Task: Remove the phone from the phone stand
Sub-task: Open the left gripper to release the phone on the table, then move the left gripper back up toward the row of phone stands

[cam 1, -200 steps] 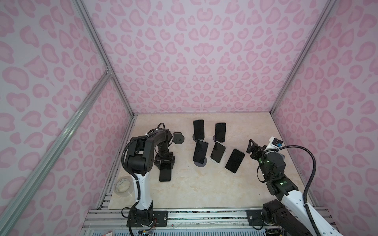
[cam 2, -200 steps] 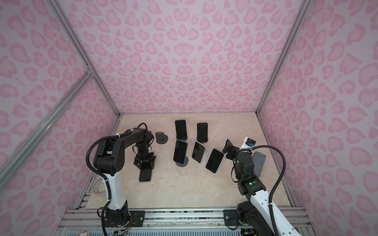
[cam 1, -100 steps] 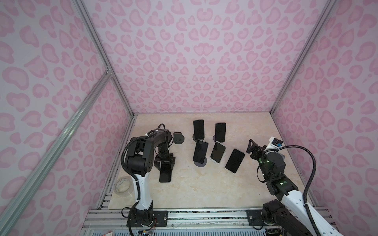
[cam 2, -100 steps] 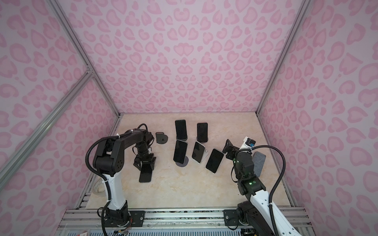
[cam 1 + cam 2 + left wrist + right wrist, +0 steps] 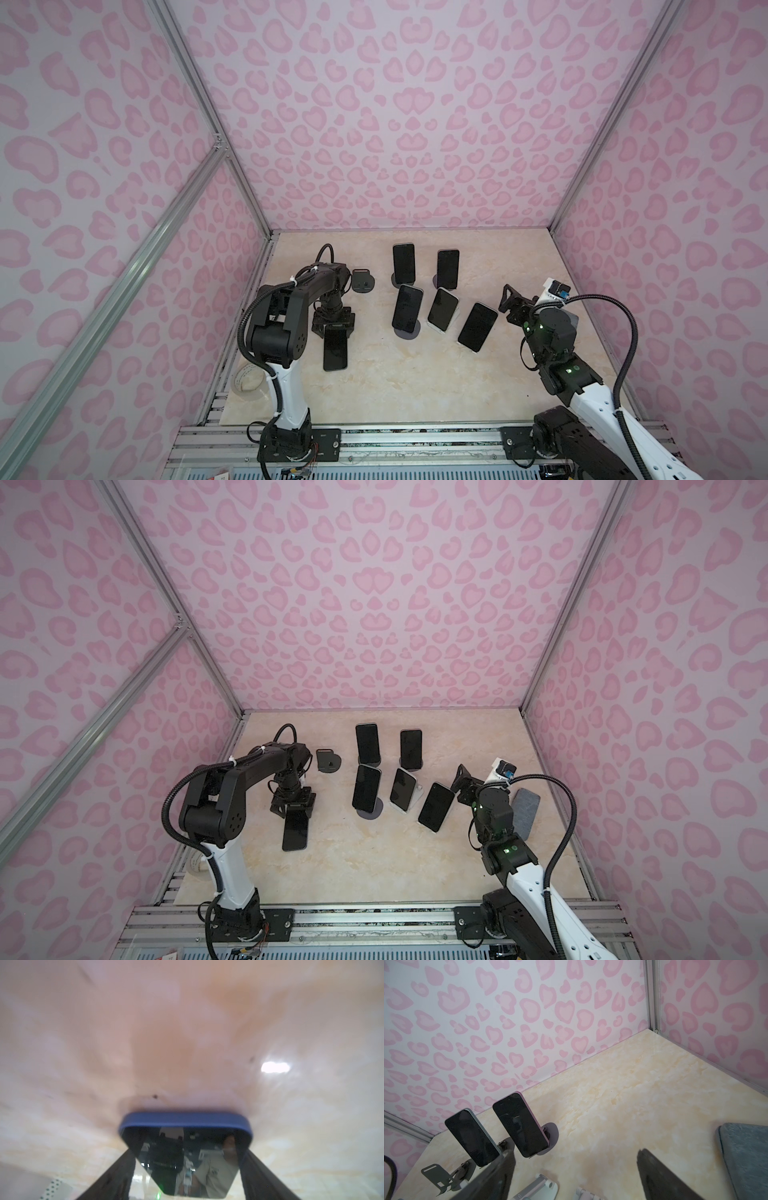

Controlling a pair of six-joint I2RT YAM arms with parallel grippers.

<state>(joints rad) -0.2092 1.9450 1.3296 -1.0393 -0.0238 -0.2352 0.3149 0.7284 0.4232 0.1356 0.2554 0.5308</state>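
A dark-screened phone [image 5: 335,351] in a blue case [image 5: 187,1121] lies flat on the marble table at the left in both top views. My left gripper [image 5: 334,328] points down over its far end, and its fingers [image 5: 116,1172] press against the phone's two long sides, so it is shut on the phone. Behind it stands an empty black phone stand [image 5: 363,282]. My right gripper [image 5: 508,305] hovers at the right, open with nothing between its jaws [image 5: 575,1152].
Several more phones lean on stands in the middle [image 5: 404,262] [image 5: 448,269] [image 5: 407,308] [image 5: 442,309] [image 5: 477,327]. A grey pad [image 5: 524,812] lies by the right wall beside my right arm. A tape roll [image 5: 249,380] sits on the table by its left edge.
Almost nothing has moved: the left gripper and the phone stay at the same spot on the table, and the right arm has not moved.
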